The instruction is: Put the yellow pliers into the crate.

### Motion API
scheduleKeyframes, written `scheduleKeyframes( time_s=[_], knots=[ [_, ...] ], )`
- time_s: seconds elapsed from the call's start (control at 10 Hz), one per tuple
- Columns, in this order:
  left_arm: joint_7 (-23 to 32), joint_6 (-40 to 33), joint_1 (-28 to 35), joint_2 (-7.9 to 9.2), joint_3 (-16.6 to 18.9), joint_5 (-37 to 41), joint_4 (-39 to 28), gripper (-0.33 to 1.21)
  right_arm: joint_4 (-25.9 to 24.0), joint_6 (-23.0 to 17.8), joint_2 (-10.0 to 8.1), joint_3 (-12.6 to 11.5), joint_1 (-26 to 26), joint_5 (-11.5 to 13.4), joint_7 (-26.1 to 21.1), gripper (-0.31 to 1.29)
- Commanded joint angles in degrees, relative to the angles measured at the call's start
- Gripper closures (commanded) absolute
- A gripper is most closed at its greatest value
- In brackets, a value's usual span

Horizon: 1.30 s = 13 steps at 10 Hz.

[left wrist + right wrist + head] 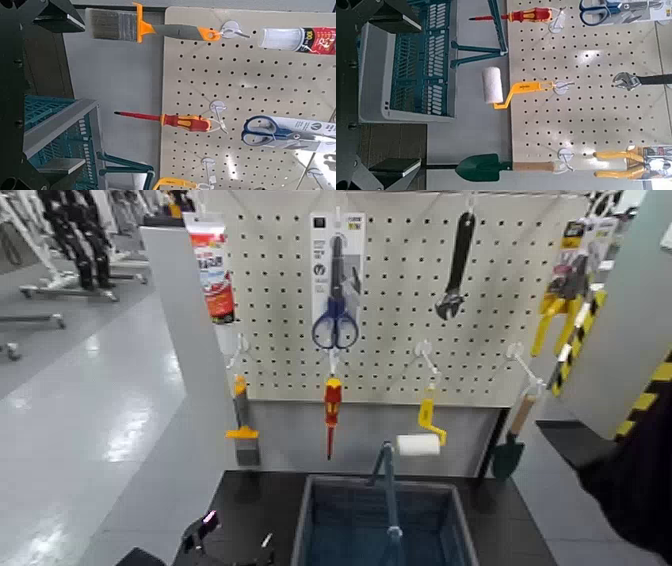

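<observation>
Pegboard station, dark table below. Yellow pliers [561,298] hung at the board's upper right in the head view, handles down, fixed to their retail card. The card carried a dark header with yellow on it; its lettering was too small to read. The pliers were outside the crate [451,508], which stood on the table beneath the board, blue-grey centre handle [391,490] upright.

Right gripper [398,93] faced the board, open, fingers well apart, nothing held. Its wrist view took in the pliers, crate, white paint roller [493,85] and green trowel [479,167]. Left gripper [65,93] also faced the board, open and holding nothing.

Labels: red-and-white tube [210,272] hung at the upper left in the head view. White characters showed on its red band, and "00" could be made out in the left wrist view; the rest could not be read. Blue-handled scissors [336,320] were on a white card with a dark square mark near the top and small, unreadable print.

Adjustable wrench [457,265] hung between scissors and pliers, no writing legible. Lower row, left to right in the head view: orange-and-grey flat tool [242,425], red-and-yellow screwdriver [332,410], roller, trowel. No brand name was legible on any of them.
</observation>
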Motion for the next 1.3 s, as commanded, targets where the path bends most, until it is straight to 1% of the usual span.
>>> scheduleKeyframes(
  time_s=[0.1, 0.2, 0.3, 0.4, 0.6, 0.8, 0.9, 1.1, 1.3],
  knots=[
    [-0.08, 0.00, 0.01, -0.09, 0.07, 0.00, -0.07, 0.12, -2.67, 2.51, 0.45, -3.41, -0.84, 0.48, 0.79, 0.11],
    [0.00, 0.00, 0.01, -0.09, 0.07, 0.00, -0.07, 0.12, -4.96, 4.80, 0.89, -5.43, -1.46, 0.39, 1.76, 0.11],
    [0.00, 0.00, 0.01, 0.00, 0.07, 0.09, 0.01, 0.12, -6.45, 6.56, 0.89, -7.10, -2.78, -0.22, 3.25, 0.11],
    [-0.08, 0.00, 0.01, -0.09, 0.07, 0.18, -0.07, 0.12, -8.12, 9.19, 0.80, -8.33, -3.39, -1.89, 3.78, 0.11],
    [0.00, 0.00, 0.09, -0.09, 0.07, 0.35, 0.01, 0.12, -11.90, 15.26, 0.45, -12.11, -5.15, -3.91, 5.80, 0.11],
    [-0.08, 0.09, 0.09, 0.00, 0.07, 0.44, 0.01, 0.12, -14.54, 19.39, 0.37, -16.51, -7.79, -6.46, 8.79, 0.11],
    [-0.08, 0.09, 0.01, 0.00, -0.02, 0.44, 0.01, 0.12, -15.86, 21.76, 0.37, -18.88, -9.28, -6.90, 11.16, 0.11],
    [-0.08, 0.09, 0.01, -0.09, -0.10, 0.44, 0.01, 0.12, -17.61, 26.51, -0.60, -22.04, -12.80, -8.13, 13.80, 0.11],
    [-0.08, 0.17, 0.01, -0.09, -0.10, 0.53, 0.01, 0.12, -19.46, 30.20, -1.30, -25.03, -15.96, -8.22, 15.03, 0.11]
  ],
)
